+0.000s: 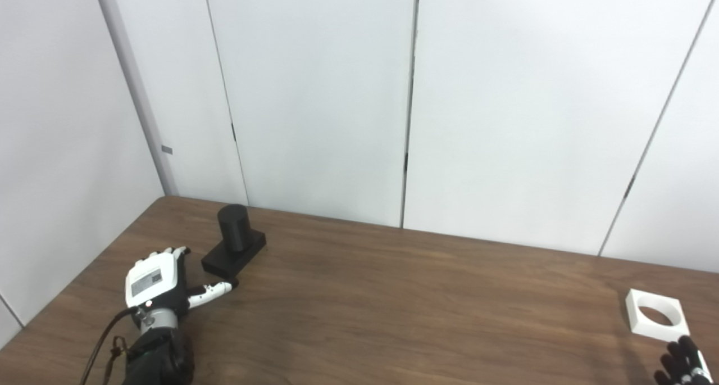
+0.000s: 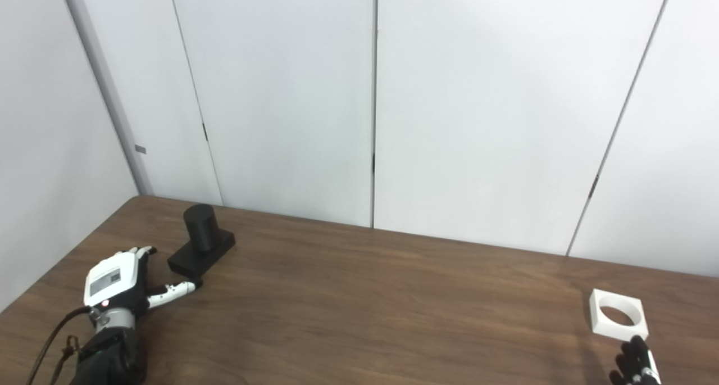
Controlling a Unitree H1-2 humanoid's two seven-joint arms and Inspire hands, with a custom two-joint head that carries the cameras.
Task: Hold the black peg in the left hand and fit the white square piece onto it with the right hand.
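One black peg (image 1: 235,227) is standing upright on its rectangular base at the table's (image 1: 393,306) far left, while the left hand (image 1: 160,284) is sitting just beside it, fingers spread and empty, likely lining up a grasp. One white square piece (image 1: 655,315) is lying flat far right; the right hand (image 1: 682,365) is only peeking in below it, open

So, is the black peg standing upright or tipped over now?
Upright. The black peg rises as a vertical cylinder from its flat base, which lies on the table. The left hand is beside it, open, not holding it.
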